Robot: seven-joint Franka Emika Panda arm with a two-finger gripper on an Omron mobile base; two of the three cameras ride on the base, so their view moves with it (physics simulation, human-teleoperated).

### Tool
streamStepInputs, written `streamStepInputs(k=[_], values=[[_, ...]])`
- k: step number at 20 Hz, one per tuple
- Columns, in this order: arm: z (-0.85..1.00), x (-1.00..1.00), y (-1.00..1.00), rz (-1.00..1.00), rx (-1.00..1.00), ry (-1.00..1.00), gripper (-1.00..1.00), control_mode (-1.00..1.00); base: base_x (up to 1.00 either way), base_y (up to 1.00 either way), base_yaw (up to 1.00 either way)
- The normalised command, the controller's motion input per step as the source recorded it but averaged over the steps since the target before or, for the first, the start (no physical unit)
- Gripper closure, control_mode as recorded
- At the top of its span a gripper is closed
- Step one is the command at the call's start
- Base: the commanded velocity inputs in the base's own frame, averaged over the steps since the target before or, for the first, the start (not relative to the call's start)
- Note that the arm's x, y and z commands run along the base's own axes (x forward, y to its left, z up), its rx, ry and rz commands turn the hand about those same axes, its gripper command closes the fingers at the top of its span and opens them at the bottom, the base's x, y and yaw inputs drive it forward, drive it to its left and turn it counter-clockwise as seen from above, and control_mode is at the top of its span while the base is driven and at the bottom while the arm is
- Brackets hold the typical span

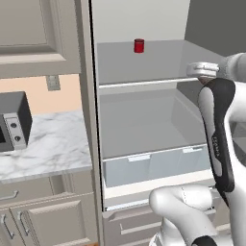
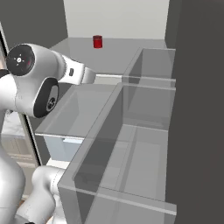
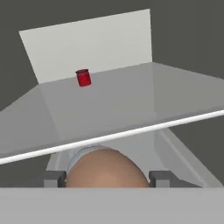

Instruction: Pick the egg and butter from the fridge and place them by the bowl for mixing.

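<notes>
While the hand view cuts off its lower part, the egg sits between the two dark fingertips, which appear to press its sides, so the gripper is closed on it. Left of the open fridge lies a marble counter. A red can stands on the upper shelf. At right, the white arm bends upward, wrist reaching in at shelf height.

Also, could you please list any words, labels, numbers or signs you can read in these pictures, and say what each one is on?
No text can be read.
Arm: a small pale marking on the dark cover, too blurred to read.
Red can: no label visible.
Microwave: two round knobs, no readable marks.
</notes>
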Motion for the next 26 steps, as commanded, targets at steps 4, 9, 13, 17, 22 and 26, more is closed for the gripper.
streamStepInputs(k=[4, 9, 13, 17, 22, 26], values=[[-0.03, -1.00, 0.44, 0.00, 0.01, 0.16, 1.00, -1.00, 0.00, 0.00, 0.00], [-0.14, -0.95, 0.23, 0.07, 0.00, 0.08, 1.00, -1.00, 0.00, 0.00, 0.00], [-0.14, -0.55, 0.30, 0.25, -0.05, 0.08, 1.00, -1.00, 0.00, 0.00, 0.00], [-0.15, -0.21, 0.40, 0.23, -0.09, 0.05, 1.00, -1.00, 0.00, 0.00, 0.00], [-0.04, -0.11, 0.08, -0.02, -0.07, 0.00, 1.00, -1.00, 0.00, 0.00, 0.00], [0.00, -0.15, 0.00, -0.13, -0.03, 0.06, 1.00, -1.00, 0.00, 0.00, 0.00]])
